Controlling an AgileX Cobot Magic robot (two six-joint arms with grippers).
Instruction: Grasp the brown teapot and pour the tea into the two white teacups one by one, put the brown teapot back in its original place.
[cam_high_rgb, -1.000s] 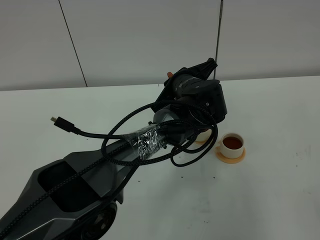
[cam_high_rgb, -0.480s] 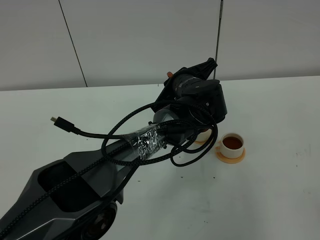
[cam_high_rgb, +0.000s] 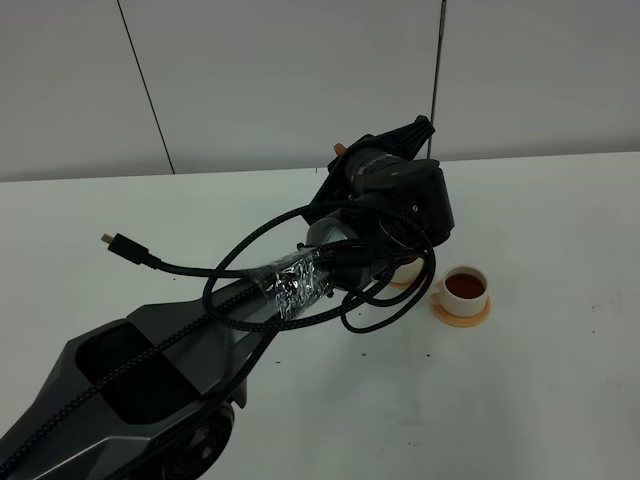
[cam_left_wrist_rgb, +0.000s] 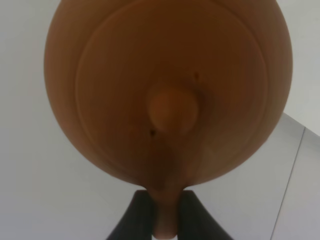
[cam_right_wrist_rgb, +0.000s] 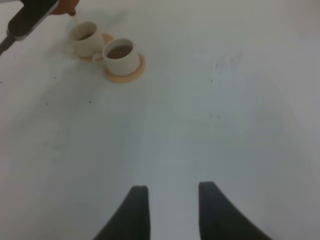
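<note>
**teafan:** So where's the brown teapot right now?

**botwatcher:** Up off the desk, tipped over the left teacup, with a thin stream of tea running into it. The left fingers are clamped tight on its straight handle. The right teacup sits just beside it on an orange saucer and looks full already.

**teafan:** Any tips for this pour?

**botwatcher:** I'd hold the tilt steady and keep the spout centred over that cup. It's tiny, so level out well before it brims and let the last drip fall inside the rim. The right fingers hang spread apart, empty, over bare desk well away from the cups.
</note>
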